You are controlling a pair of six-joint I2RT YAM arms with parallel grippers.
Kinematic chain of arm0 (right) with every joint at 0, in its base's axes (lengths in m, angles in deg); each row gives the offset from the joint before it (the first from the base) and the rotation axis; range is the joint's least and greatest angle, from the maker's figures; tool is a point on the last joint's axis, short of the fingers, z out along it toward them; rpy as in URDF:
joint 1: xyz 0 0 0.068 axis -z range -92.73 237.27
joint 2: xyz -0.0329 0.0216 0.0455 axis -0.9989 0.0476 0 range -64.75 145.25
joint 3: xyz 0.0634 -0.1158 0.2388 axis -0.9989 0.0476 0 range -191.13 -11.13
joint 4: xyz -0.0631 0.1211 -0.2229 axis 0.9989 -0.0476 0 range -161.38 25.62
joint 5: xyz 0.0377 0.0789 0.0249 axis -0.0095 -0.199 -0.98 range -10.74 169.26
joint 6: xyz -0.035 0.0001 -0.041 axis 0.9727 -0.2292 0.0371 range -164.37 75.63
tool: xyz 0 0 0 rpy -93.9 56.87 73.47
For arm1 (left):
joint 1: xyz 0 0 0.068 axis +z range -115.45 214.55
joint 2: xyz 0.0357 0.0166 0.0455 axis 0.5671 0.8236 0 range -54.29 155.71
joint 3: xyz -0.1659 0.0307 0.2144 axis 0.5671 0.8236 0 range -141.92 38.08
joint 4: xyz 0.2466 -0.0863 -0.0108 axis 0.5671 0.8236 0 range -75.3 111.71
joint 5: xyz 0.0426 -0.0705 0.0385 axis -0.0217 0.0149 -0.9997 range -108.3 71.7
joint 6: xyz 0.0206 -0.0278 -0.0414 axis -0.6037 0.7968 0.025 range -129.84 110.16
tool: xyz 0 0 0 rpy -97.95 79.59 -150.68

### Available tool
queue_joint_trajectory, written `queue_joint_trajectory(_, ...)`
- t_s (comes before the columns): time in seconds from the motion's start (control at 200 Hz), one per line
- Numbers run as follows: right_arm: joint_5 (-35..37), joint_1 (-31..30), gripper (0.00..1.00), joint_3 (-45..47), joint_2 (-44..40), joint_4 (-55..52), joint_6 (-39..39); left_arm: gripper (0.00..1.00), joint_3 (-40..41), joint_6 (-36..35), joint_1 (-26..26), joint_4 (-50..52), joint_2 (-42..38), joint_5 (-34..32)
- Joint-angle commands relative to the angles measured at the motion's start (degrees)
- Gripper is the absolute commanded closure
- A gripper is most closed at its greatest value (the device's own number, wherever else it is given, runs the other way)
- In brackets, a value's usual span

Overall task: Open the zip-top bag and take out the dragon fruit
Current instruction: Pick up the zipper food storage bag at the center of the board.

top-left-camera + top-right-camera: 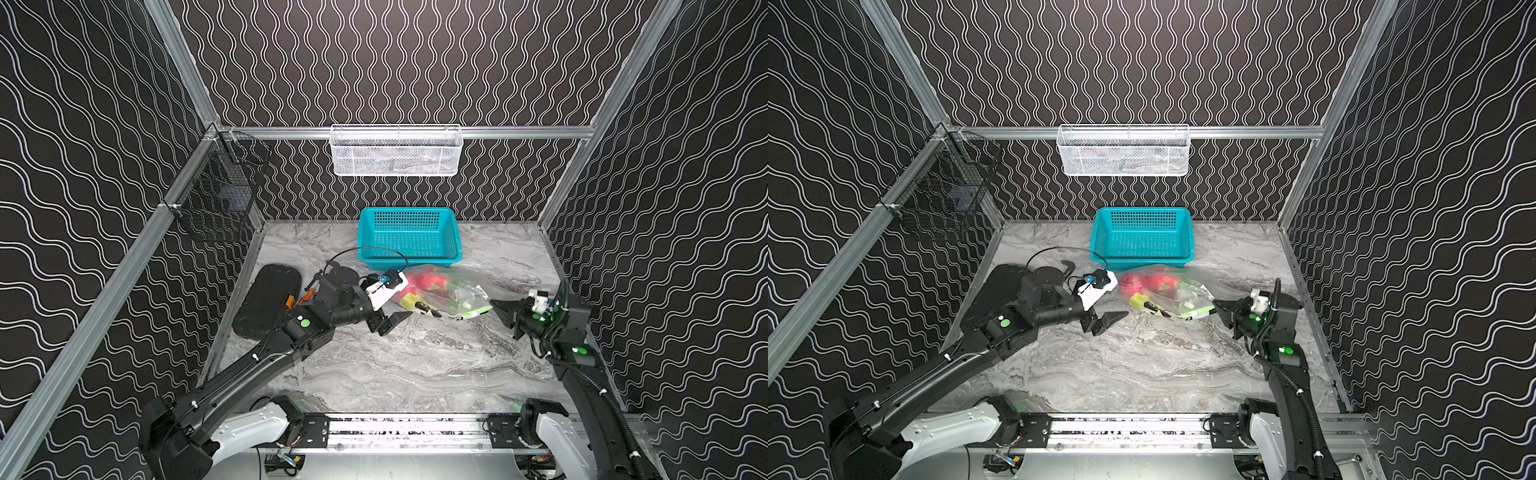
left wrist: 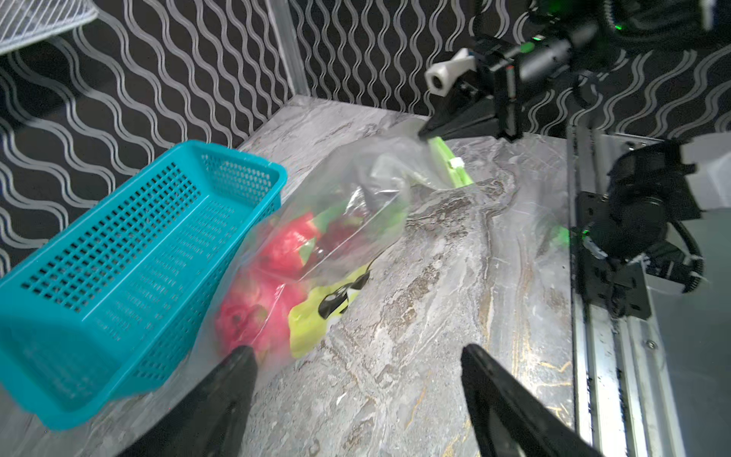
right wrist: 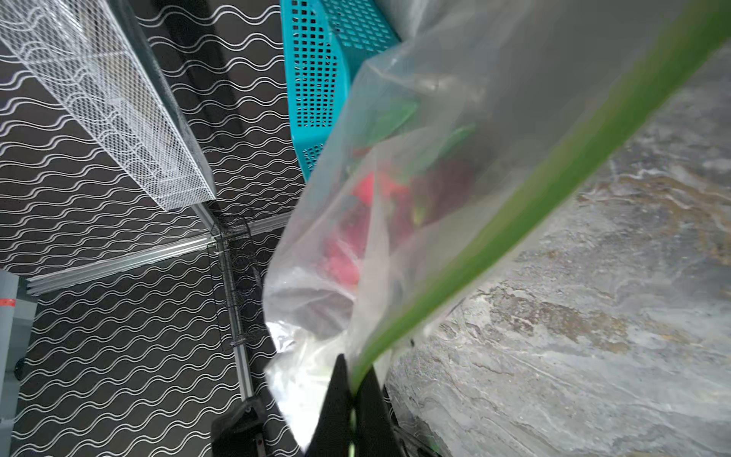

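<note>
Three wavy black walls (image 1: 415, 62), marbled bench (image 1: 415, 365); my right fingers (image 1: 498, 306) pinch the zip-top bag (image 1: 453, 291), left fingers (image 1: 390, 322) wide, seemingly empty.

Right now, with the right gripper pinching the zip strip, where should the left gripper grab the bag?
Probably the small white slider on the zip strip, beside the shut right gripper. The strip slants up off the table there, so the open left gripper could pinch across it from the front.
</note>
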Motion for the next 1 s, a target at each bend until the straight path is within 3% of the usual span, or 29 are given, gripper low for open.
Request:
queue_joint_trajectory(0.0, 1.41, -1.55, 1.00, -7.26, 3.07, -9.28, 6.33, 0.15, -1.33, -6.58, -0.04, -2.17, 0.11, 7.38)
queue_joint_trajectory(0.225, 7.07, -12.65, 1.00, -29.46, 13.52, -16.38, 8.24, 0.15, -4.72, -7.34, -1.58, -4.06, 0.39, 6.33)
queue_joint_trajectory(0.39, 8.43, -19.51, 1.00, -39.63, 20.40, -14.59, 4.55, 0.17, -5.57, -8.36, -5.24, -4.51, -0.12, -0.05)
queue_joint_trajectory(0.66, 10.63, -27.21, 1.00, -48.59, 26.52, -16.41, 2.50, 0.35, -5.74, -11.56, -8.69, -7.31, -0.91, -15.29)
queue_joint_trajectory(0.816, 12.32, -30.75, 1.00, -51.14, 28.36, -17.09, 1.87, 0.61, -9.17, -12.83, -8.69, -5.70, 2.39, -19.20)
queue_joint_trajectory(0.996, 13.05, -32.55, 1.00, -49.70, 28.32, -15.12, 0.32, 0.58, -8.72, -13.38, -8.69, -9.18, 4.56, -20.80)
